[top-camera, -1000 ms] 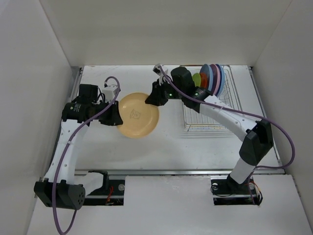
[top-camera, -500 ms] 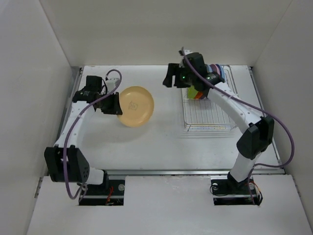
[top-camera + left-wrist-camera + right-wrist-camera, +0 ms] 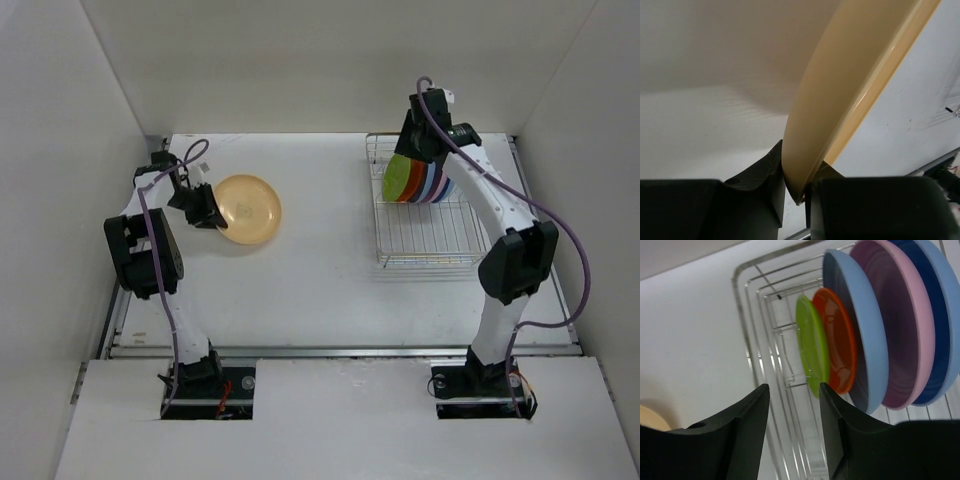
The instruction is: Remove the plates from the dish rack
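- white tabletop (image 3: 330,290) between white walls (image 3: 60,150).
- left fingers (image 3: 776,172) pinch the pale yellow plate (image 3: 248,208) by its rim, far left.
- right fingers (image 3: 762,407) spread by the dish rack (image 3: 430,245); other plates (image 3: 420,180) stand on edge inside.

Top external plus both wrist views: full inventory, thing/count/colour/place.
pale yellow plate: 1, pale yellow, table's far left
green plate: 1, green, on edge in rack, leftmost
orange plate: 1, orange, next right
light blue plate: 1, light blue, third
pink plate: 1, pink, fourth
darker blue plate: 1, dark blue, rightmost
dish rack: 1, silver wire, table's far right
table: 1, white
left fingers: 2, black, gripping pale yellow plate's rim
right fingers: 2, black, open above rack
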### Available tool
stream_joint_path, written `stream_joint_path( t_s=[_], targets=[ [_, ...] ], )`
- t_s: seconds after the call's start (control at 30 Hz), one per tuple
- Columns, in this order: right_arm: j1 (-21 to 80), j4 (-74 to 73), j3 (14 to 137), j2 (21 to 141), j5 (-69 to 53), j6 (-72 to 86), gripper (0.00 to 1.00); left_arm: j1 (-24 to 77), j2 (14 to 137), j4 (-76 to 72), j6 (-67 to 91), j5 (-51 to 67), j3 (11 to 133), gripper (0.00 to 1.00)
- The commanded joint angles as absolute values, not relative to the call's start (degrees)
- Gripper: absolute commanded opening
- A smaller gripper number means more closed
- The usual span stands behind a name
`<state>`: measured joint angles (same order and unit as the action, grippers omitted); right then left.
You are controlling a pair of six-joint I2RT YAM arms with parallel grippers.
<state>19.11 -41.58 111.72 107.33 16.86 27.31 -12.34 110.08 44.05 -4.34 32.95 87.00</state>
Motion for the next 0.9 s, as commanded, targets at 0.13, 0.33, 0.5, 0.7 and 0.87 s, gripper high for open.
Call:
stream_joint_path(
  t_s=[0.13,0.33,0.5,0.7,0.87],
  targets=[
    [18.6,-44.9,114.3,113.3,21.7,27.3,0.48,-13.1,111.4,47.9,-1.1,34.4,86.4,0.00],
    [18.6,-46.3,116.3,115.6,28.4,29.1,0.51,-13.1,112.1,47.8,-1.1,32.4,86.4,0.30],
    [18.6,-46.8,116.3,118.1,27.8,29.1,0.60,-13.1,113.1,48.4,-1.1,31.9,86.9,0.52],
    [18.6,-43.6,115.6,120.1,22.0,28.0,0.49,-13.1,112.0,49.0,-0.5,30.0,86.9,0.53],
    [18.6,-42.9,116.2,121.3,23.9,28.0,0.44,-13.1,106.6,49.5,-1.1,26.4,86.4,0.54]
  ],
)
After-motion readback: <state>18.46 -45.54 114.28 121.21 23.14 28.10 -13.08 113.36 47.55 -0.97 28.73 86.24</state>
